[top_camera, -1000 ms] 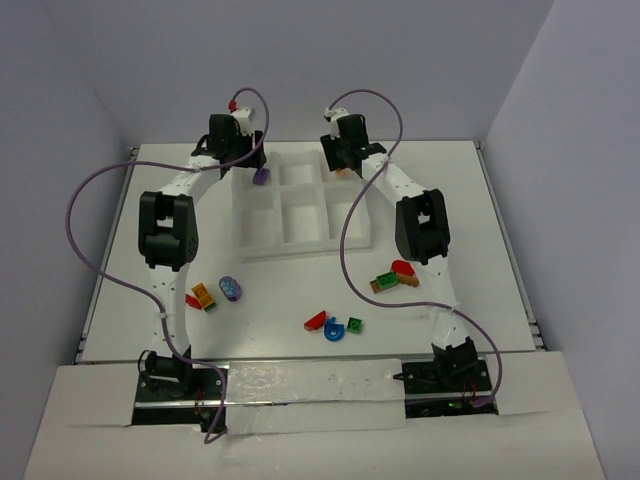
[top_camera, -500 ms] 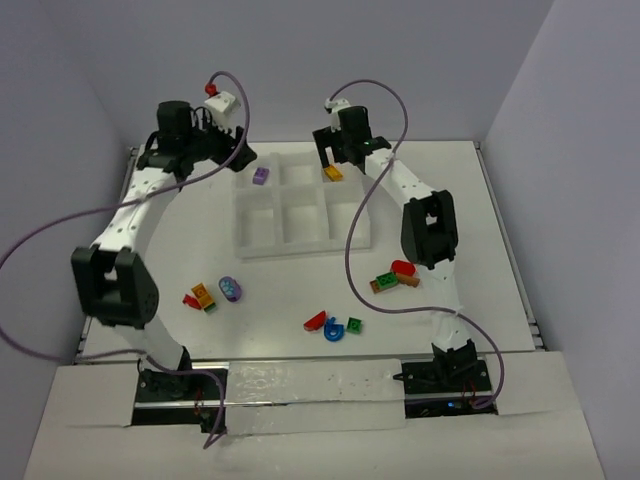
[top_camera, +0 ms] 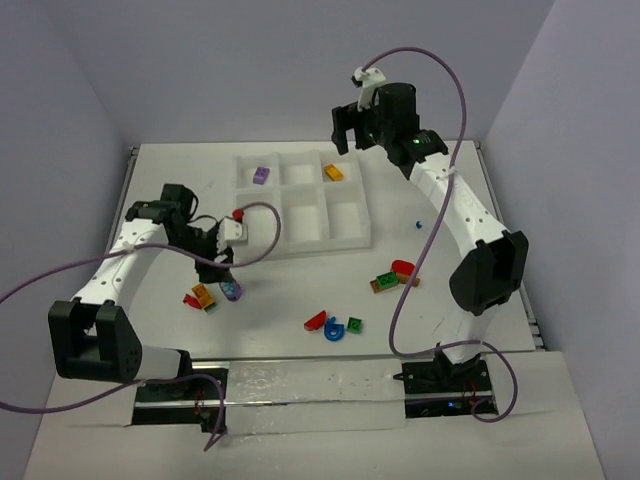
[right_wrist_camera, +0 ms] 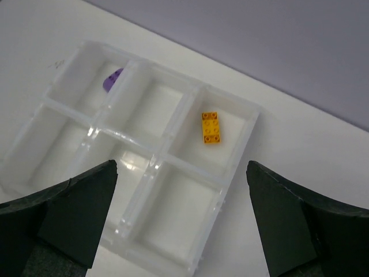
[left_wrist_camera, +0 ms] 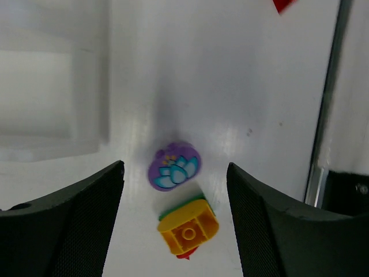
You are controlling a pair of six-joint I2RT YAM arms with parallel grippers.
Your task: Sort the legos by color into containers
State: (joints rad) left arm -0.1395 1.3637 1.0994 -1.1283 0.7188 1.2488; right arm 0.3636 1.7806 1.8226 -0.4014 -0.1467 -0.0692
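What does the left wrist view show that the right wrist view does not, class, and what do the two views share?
Only the left wrist view: a purple flower-printed piece and an orange rounded piece on the table, seen between the open fingers of the left gripper, plus a red piece at the top edge.
Only the right wrist view: an orange brick in one corner compartment and a purple brick, partly hidden by a divider, in another.
Both: the white tray and the table; the right gripper is open too.
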